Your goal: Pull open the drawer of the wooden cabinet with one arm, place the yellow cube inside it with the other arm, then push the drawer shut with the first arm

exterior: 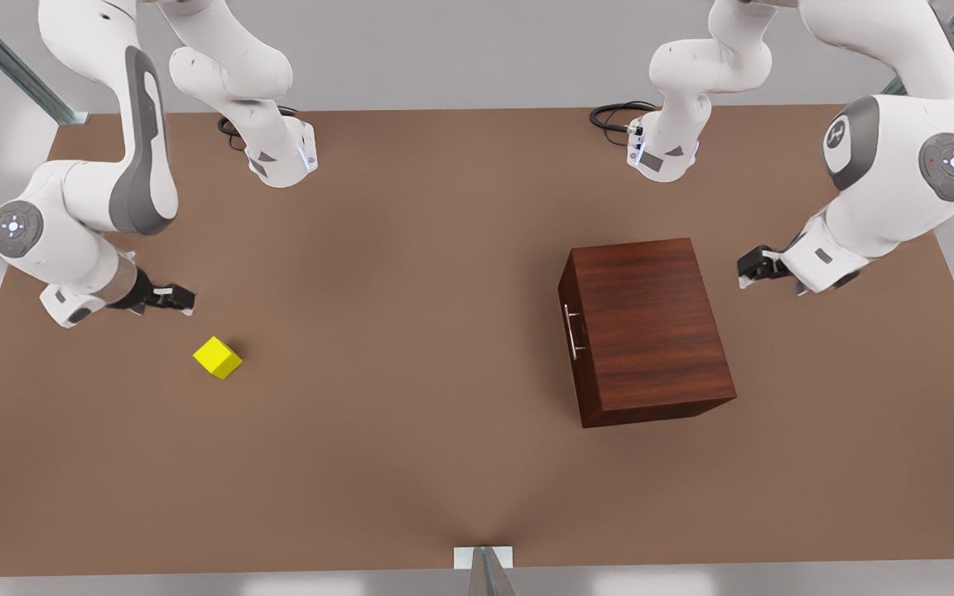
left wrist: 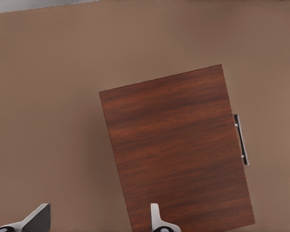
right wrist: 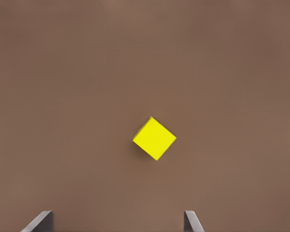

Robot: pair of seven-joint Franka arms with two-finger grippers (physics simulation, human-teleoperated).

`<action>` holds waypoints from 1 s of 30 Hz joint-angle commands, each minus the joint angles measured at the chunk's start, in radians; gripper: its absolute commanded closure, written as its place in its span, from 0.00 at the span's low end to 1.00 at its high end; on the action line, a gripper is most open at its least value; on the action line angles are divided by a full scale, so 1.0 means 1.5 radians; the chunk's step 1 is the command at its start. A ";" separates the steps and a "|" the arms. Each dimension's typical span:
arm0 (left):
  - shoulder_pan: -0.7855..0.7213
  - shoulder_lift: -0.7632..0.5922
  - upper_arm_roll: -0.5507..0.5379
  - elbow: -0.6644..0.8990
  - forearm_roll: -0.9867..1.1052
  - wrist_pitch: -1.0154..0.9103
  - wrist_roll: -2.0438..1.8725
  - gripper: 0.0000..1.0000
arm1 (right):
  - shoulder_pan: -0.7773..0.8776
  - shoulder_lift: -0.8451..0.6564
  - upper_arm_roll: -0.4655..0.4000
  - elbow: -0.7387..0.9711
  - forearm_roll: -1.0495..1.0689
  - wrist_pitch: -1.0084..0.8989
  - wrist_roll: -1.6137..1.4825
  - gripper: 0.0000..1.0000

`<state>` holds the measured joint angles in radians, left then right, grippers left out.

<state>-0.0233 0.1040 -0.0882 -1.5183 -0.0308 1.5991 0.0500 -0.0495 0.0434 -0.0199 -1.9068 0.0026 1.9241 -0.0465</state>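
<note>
The right hand [exterior: 181, 299] hovers above the table [exterior: 411, 331] with its fingers [right wrist: 38, 223] spread wide and nothing between them, and the yellow cube [exterior: 218, 358] sits on the table near it, just ahead of the fingertips and untouched. Over by the wooden cabinet [exterior: 647, 327], the left hand [exterior: 749, 271] hangs just beside the back edge, released and empty, fingers [left wrist: 36, 220] apart. The drawer [exterior: 574, 343] is shut flush, its silver handle [exterior: 574, 332] on the cabinet face turned away from that hand.
</note>
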 commanded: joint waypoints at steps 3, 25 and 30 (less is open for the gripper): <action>-0.019 0.001 -0.002 0.003 0.000 0.052 -0.056 0.00 | -0.011 0.018 0.002 0.013 -0.003 0.100 -0.020 0.00; -0.373 0.359 0.005 0.139 0.212 0.187 -0.845 0.00 | -0.025 0.052 -0.013 0.064 0.018 0.029 0.564 0.00; -0.386 0.364 0.005 0.123 0.271 0.173 -0.806 0.00 | -0.023 0.053 -0.012 0.065 0.016 0.031 0.563 0.00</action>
<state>-0.6008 0.6487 -0.0813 -1.3347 0.3327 1.8521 -0.7649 -0.0836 0.1235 -0.0383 -1.8093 0.0181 1.9730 0.4089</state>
